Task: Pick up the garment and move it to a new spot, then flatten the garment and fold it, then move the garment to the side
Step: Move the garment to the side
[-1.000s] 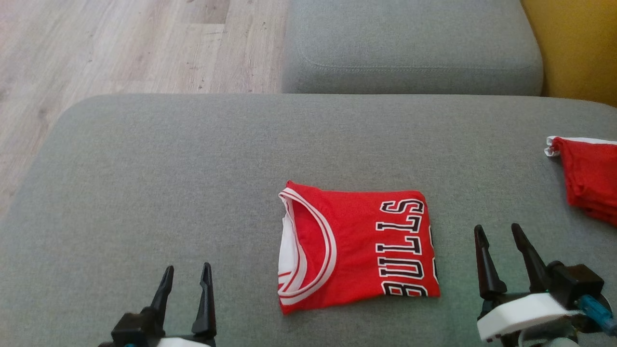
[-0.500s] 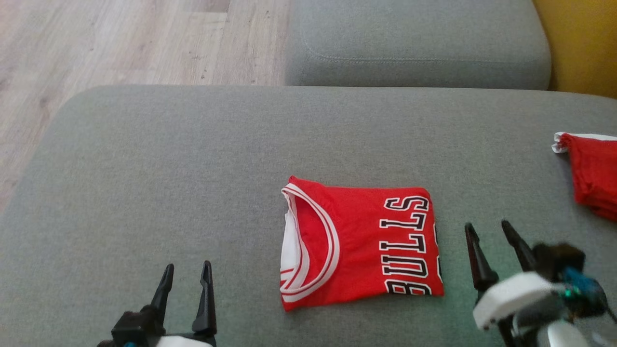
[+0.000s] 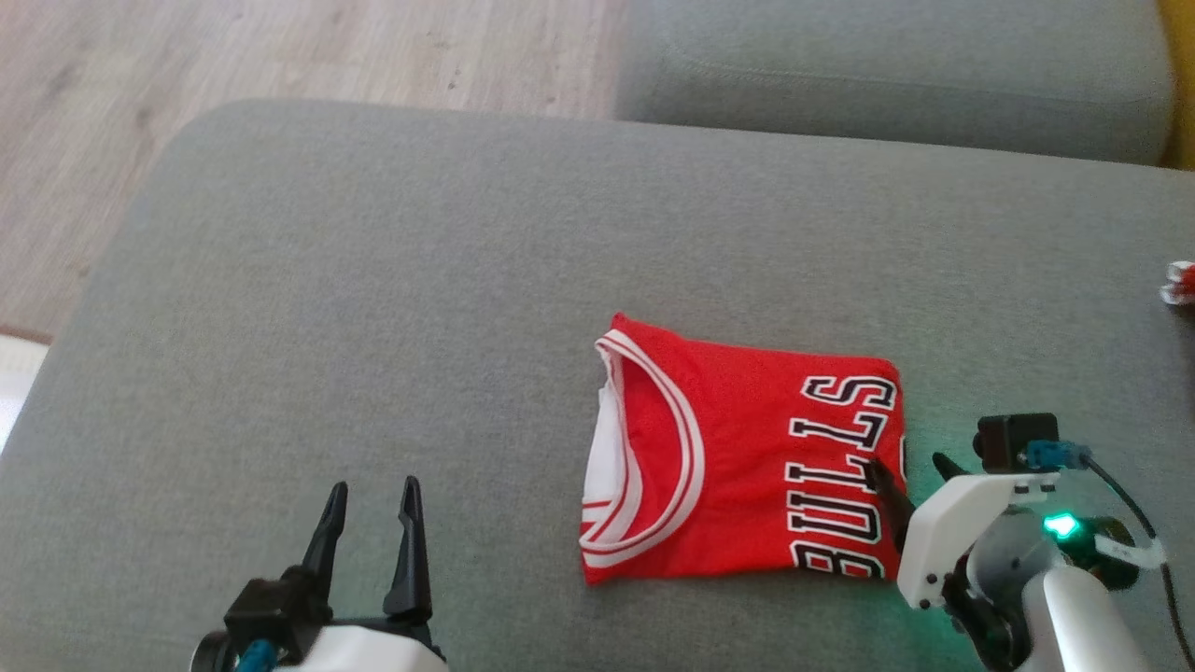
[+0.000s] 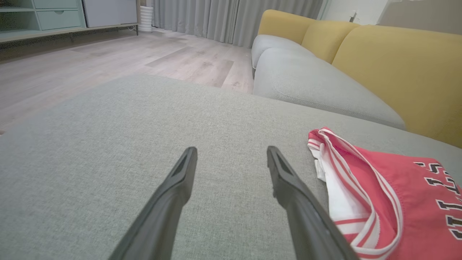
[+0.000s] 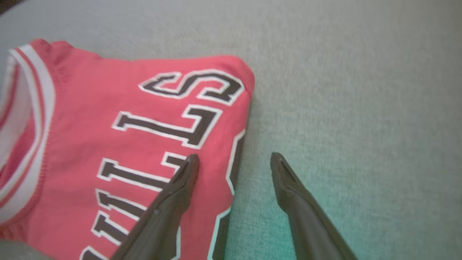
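- Red jersey, folded, lies flat on the grey cushion, right of centre in my head view, "BULLS" lettering up.
- My right gripper stands wide open astride the jersey's right edge: one finger over the lettering, the other over bare cushion. It grips nothing; I can't tell if it touches the cloth.
- My left gripper is wide open and empty, well left of the jersey.

I see a grey sofa, yellow backrests; beyond it pale wood floor, grey curtains, perhaps a teal cabinet.
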Tool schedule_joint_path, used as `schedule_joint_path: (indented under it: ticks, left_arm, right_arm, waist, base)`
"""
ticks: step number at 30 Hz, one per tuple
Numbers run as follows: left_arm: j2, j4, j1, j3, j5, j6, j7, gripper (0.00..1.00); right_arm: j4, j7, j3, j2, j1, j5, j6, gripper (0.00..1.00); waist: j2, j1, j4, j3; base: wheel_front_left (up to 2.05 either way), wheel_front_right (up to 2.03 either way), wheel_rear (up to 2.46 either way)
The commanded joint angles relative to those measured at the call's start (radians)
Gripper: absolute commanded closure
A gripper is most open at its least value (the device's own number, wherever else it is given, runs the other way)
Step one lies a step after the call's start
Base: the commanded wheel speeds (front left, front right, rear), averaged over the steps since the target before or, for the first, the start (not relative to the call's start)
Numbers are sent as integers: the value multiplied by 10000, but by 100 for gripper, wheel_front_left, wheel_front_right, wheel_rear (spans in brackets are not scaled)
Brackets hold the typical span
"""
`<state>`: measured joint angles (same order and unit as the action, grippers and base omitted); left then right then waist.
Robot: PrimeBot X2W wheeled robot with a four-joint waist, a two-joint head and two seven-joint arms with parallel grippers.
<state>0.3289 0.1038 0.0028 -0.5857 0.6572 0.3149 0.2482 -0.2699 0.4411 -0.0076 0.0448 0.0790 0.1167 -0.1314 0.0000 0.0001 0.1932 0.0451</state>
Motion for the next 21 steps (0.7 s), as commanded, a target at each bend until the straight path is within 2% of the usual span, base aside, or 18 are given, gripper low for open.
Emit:
schedule_joint_path:
  ticks: [1, 8, 9, 10, 13, 16, 21]
  left_arm:
    - [-11, -207, -547, 404, -141, -79, 127, 0]
    - [-140, -124, -620, 497, -240, -176, 131, 0]
    - [-158, -108, -622, 516, -257, -190, 132, 0]
    - [-173, -94, -620, 533, -273, -207, 132, 0]
    - [-208, -79, -631, 534, -360, -274, 133, 0]
    - [-242, -99, -678, 516, -466, -312, 134, 0]
    - [-327, -179, -803, 538, -613, -372, 134, 0]
  right_arm:
    - [68, 89, 151, 55, 667, 212, 7, 0]
    - [-610, 26, 242, 55, 989, 458, 7, 1]
    - [-672, -9, 284, 55, 1044, 447, 7, 37]
    - [-729, -43, 321, 55, 1100, 447, 7, 55]
    - [-767, -330, 359, 55, 1339, 433, 7, 100]
    - [-723, -632, 193, 56, 1595, 272, 7, 100]
    - [-423, -822, -85, 320, 1913, 82, 7, 100]
  waist:
    - [0, -1, 248, 220]
    - [0, -1, 458, 458]
    - [0, -1, 457, 481]
    - [0, -1, 443, 504]
    - [0, -1, 295, 567]
    - [0, -1, -9, 632]
    - [0, -1, -930, 817]
  base:
    - [0, 0, 0]
    - [0, 0, 0]
    - [0, 0, 0]
    - [0, 0, 0]
    - [0, 0, 0]
    - [0, 0, 0]
    - [0, 0, 0]
